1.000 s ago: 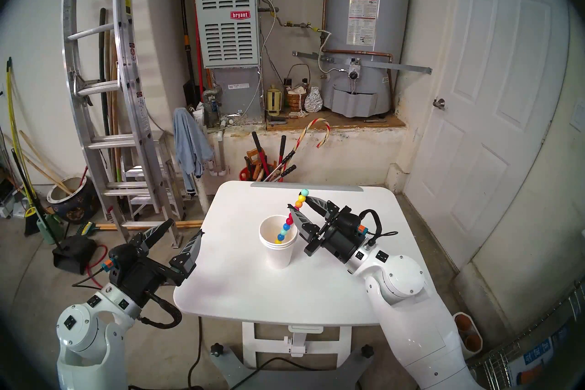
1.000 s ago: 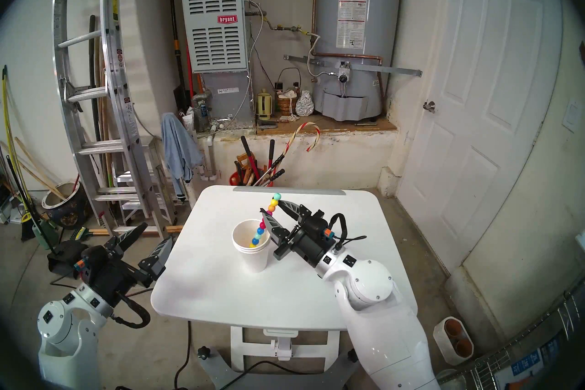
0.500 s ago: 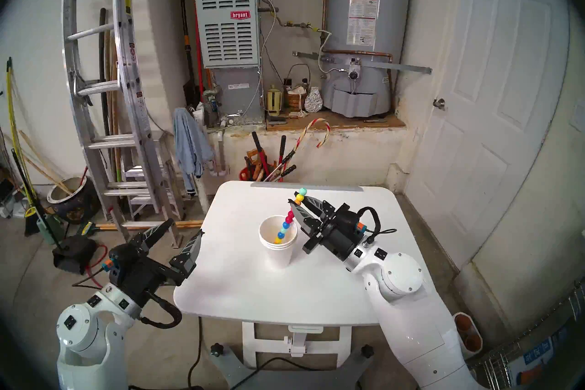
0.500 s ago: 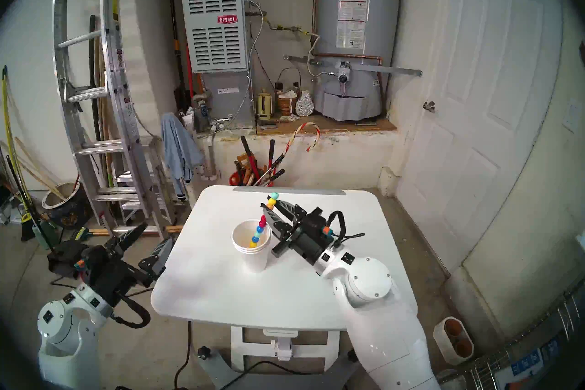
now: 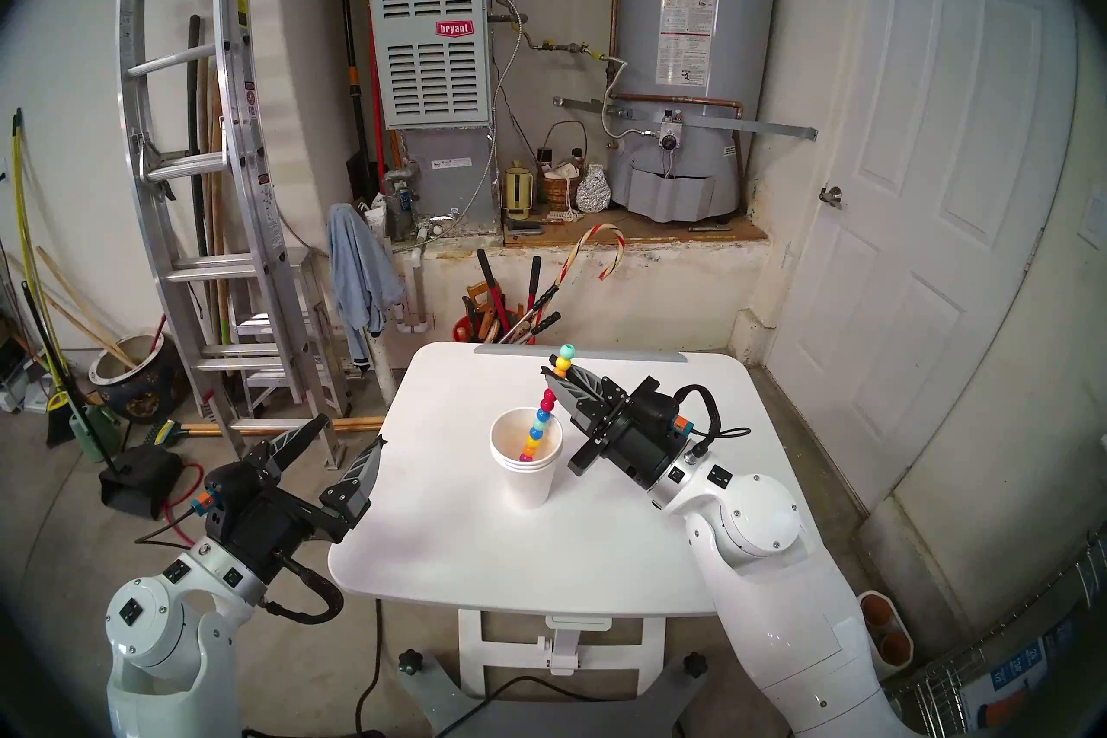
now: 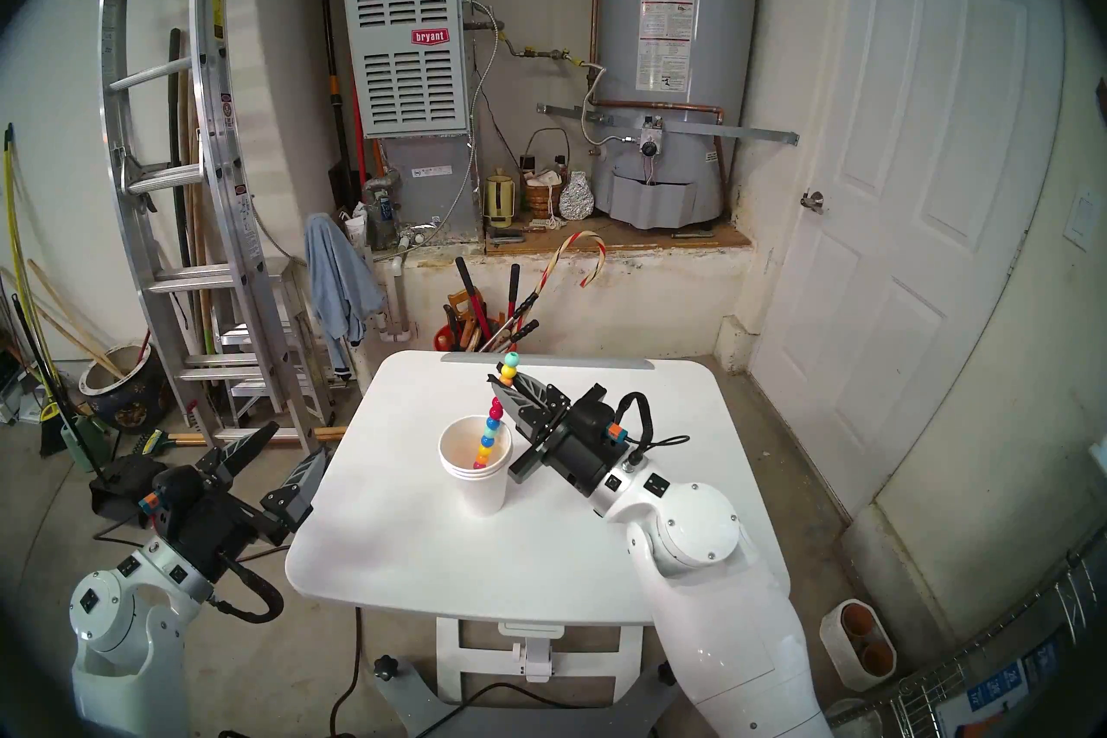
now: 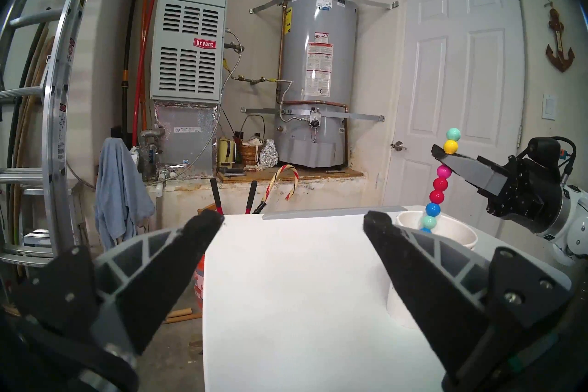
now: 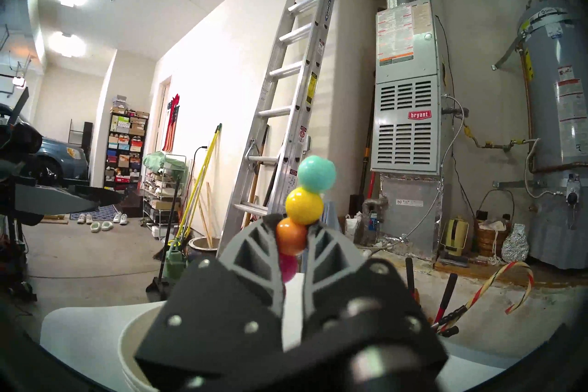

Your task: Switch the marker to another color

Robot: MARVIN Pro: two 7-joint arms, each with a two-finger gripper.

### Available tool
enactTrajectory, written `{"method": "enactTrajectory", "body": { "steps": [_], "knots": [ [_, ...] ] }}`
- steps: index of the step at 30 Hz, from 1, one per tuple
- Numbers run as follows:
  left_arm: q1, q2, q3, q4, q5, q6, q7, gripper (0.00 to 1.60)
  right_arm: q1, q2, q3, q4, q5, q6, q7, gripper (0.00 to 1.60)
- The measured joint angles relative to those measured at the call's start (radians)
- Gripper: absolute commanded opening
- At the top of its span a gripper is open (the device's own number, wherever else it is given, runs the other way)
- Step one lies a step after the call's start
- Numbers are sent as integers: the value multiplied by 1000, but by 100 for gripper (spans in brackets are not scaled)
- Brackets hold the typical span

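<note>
the right gripper [image 5: 560,382] has just clamped shut on the bead marker [image 5: 544,414] – lifting it from the cup [image 5: 527,470] likely follows; left gripper [image 5: 353,434] idles wide open.

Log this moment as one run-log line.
right gripper: shut on bead marker near its top | marker: lower end inside stacked white cups | left gripper: open, empty, at table edge

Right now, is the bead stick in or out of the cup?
Partly in: the bead stick's lower end sits inside the cup, upper beads above the rim.
</note>
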Motion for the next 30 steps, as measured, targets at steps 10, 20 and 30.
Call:
{"method": "enactTrajectory", "body": {
  "steps": [10,20,30],
  "knots": [
    [7,-11,0,-28,-9,-1,-5,160,-1,2,0,-119,-4,0,11,0],
    [-14,-20,-25,-102,-89,3,-41,160,56,-2,-4,-219,-67,38,-6,0],
    [-52,27,-43,-162,-159,57,-126,160,153,-9,-14,-249,-162,130,-29,0]
  ]
}}
